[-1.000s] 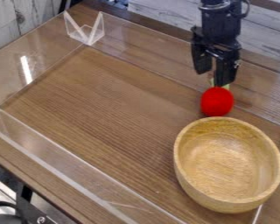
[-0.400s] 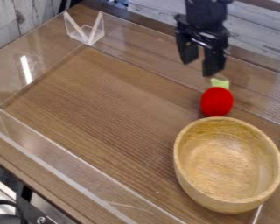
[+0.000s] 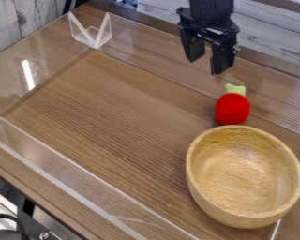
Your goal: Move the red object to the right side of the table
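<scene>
Black robot gripper [image 3: 206, 56] hangs fingers-down with jaws spread wide and empty, above and apart from the small round red toy fruit [image 3: 232, 108]. Fruit rests on the brown wood-grain table [image 3: 109, 112], right side, just behind the round light wooden bowl [image 3: 246, 175]. Arm's upper part is cut off.

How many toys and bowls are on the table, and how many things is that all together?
Red toy fruit: 1
Wooden bowl: 1
Total: 2 things on the table
</scene>
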Available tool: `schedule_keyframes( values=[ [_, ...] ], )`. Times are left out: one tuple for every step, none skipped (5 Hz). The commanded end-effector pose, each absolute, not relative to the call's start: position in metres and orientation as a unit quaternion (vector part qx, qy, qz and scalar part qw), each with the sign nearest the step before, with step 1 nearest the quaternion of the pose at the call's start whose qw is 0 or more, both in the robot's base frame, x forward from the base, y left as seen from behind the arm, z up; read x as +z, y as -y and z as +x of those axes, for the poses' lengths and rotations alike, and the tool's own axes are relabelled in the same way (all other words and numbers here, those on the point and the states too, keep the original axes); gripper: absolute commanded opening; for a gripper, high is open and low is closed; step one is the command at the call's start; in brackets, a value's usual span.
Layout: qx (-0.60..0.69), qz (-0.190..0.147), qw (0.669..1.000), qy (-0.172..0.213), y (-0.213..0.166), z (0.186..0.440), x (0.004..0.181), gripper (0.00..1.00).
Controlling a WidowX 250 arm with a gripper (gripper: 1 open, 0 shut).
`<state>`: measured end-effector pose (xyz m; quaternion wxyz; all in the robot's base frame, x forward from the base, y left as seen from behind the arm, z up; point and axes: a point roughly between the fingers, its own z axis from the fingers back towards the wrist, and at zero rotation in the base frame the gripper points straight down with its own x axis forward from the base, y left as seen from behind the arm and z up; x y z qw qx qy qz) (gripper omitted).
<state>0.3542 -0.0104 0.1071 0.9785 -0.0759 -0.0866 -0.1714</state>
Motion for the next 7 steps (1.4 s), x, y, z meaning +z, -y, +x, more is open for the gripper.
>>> schedule_keyframes(
  values=[
    [-0.191,-0.067,0.972,0.121,0.014,0.366,0.126,1.0],
    [-0.185,-0.065,0.973,0.121,0.021,0.365,0.124,1.0],
    [-0.179,-0.062,0.974,0.121,0.028,0.363,0.12,1.0],
    [-0.187,-0.062,0.973,0.119,0.027,0.371,0.109,0.0],
    [-0.179,-0.057,0.973,0.131,0.01,0.375,0.116,1.0],
    [-0.177,-0.055,0.973,0.14,0.006,0.375,0.138,1.0],
    [-0.189,-0.054,0.97,0.141,0.014,0.375,0.144,1.0]
  ],
)
